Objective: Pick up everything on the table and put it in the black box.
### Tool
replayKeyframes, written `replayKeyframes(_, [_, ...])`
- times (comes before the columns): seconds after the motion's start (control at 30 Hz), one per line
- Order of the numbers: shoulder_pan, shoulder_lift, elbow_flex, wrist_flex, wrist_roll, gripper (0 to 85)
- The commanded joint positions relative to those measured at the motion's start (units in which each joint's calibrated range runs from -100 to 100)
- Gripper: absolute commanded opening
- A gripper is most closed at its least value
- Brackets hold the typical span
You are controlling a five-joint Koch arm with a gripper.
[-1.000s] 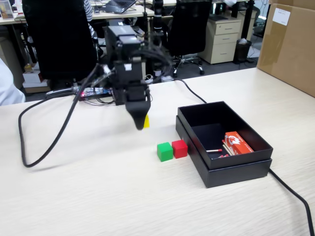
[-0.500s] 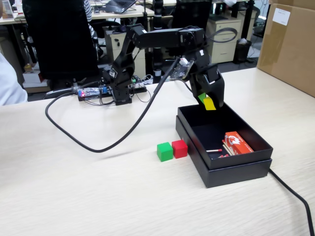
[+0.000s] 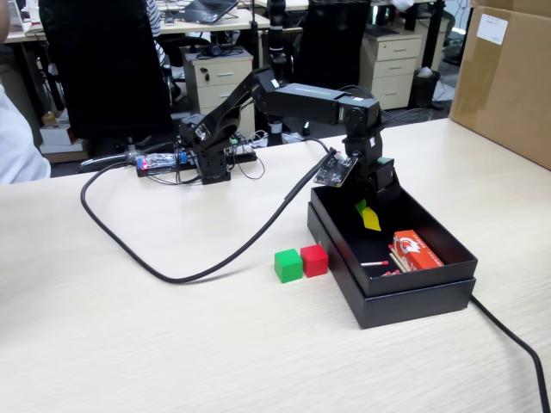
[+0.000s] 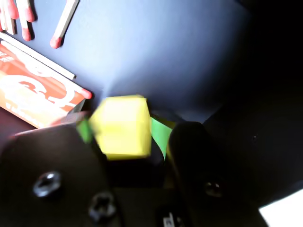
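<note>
My gripper [image 3: 368, 212] hangs inside the black box [image 3: 430, 288], near its far end. It is shut on a yellow cube [image 3: 372, 218] held at the fingertips, a little above the box floor. In the wrist view the yellow cube [image 4: 120, 126] sits slightly blurred between the green-padded fingertips [image 4: 160, 136] of the gripper [image 4: 121, 133]. A green cube [image 3: 287, 265] and a red cube [image 3: 314, 260] stand side by side on the table, just left of the box. An orange-red matchbox [image 3: 417, 250] and loose matches [image 3: 375, 263] lie in the box; the wrist view shows the matchbox [image 4: 33, 94] and matches [image 4: 64, 23] too.
A thick black cable [image 3: 172, 274] loops across the table from the arm's base [image 3: 207, 151] up to the camera board on the gripper. Another cable [image 3: 516, 340] runs off the right of the box. A cardboard carton [image 3: 508, 82] stands at the far right.
</note>
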Motion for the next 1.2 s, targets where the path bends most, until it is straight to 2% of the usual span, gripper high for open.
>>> replayKeyframes(0.0, [-0.15,-4.33,1.56,-0.75,-0.1,36.6])
replayKeyframes(0.07, [-0.44,-7.42,1.47,-0.75,-0.1,40.8])
replayKeyframes(0.3, [-3.27,-28.31,1.65,-0.75,-0.73,40.7])
replayKeyframes(0.53, [-10.21,-41.73,-9.14,-0.75,-0.73,41.0])
replayKeyframes(0.6, [-12.7,-41.73,-16.75,-0.66,-0.73,45.6])
replayKeyframes(0.77, [-14.51,-37.49,-23.19,-0.66,-0.68,46.5])
replayKeyframes(1.17, [-15.24,-22.0,-18.93,-0.49,-0.78,46.5])
